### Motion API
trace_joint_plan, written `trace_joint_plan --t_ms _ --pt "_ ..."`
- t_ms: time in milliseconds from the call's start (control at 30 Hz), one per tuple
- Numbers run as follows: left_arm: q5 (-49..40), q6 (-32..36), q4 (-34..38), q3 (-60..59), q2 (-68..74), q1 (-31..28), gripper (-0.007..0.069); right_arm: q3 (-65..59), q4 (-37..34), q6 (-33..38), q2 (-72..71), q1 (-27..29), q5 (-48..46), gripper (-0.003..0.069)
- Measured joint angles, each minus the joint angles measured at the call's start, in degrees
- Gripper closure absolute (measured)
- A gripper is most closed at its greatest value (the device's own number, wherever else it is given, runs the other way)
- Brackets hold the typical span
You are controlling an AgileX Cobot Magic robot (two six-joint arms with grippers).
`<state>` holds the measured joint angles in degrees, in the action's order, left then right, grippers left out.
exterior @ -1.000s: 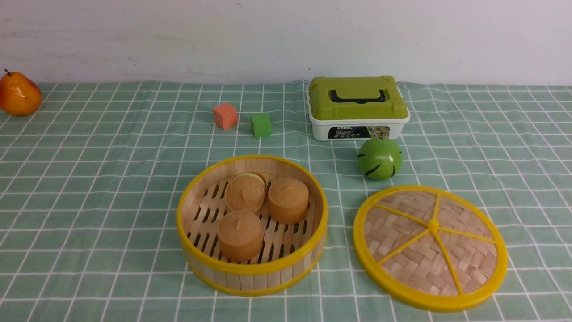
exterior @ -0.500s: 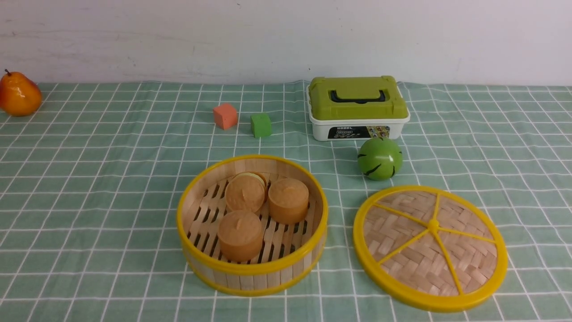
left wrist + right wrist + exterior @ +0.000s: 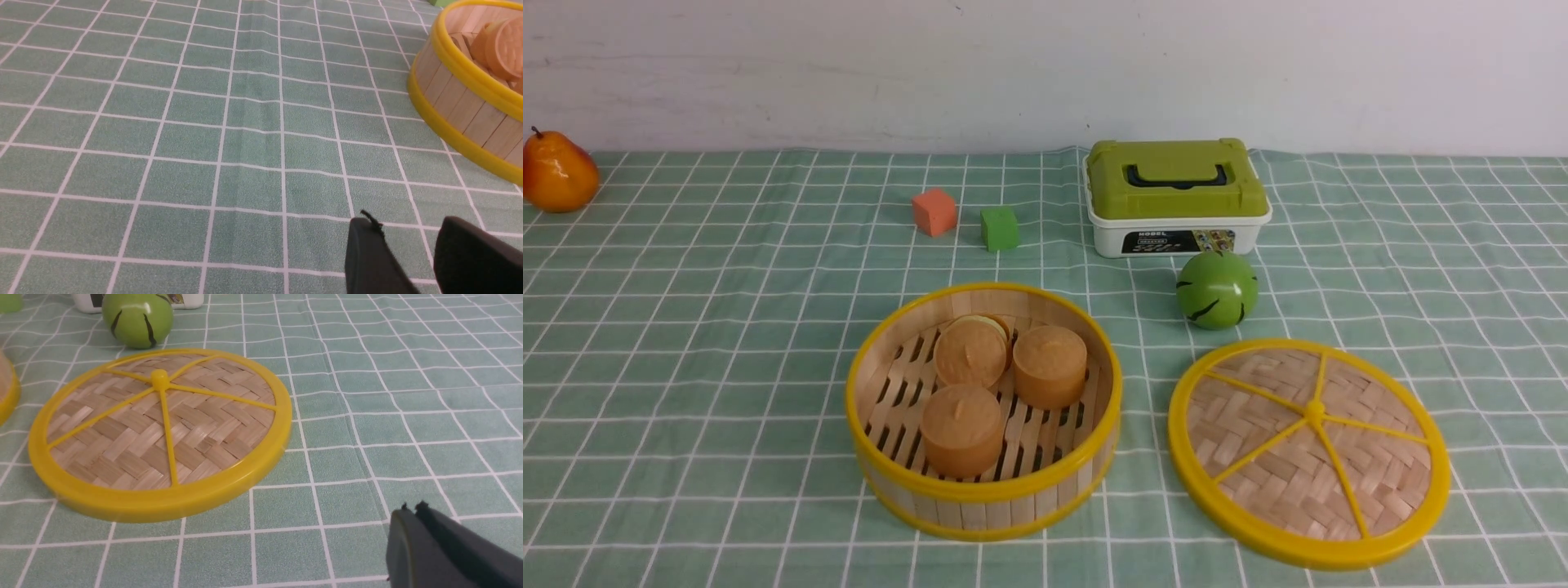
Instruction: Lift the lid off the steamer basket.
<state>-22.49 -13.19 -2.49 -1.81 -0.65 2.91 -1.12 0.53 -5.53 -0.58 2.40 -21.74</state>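
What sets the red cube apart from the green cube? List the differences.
Colour: the red cube is salmon-red, while the green cube is bright green.
Place: the red cube sits to the robot's left of the green cube and slightly farther back.
Size: the red cube looks a touch larger.
Both are small plain blocks resting on the checked cloth, close together but apart.

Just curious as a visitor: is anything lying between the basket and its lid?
No, only bare checked cloth separates the steamer basket from the lid, seen in the front view.
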Motion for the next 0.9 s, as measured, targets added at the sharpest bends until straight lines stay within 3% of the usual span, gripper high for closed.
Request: trace_joint_plan --t_ms 900 --pt "0.0 0.0 0.0 0.0 0.0 0.0 0.0386 0.02 -0.05 0.0 0.0 0.0 -0.07 0.0666"
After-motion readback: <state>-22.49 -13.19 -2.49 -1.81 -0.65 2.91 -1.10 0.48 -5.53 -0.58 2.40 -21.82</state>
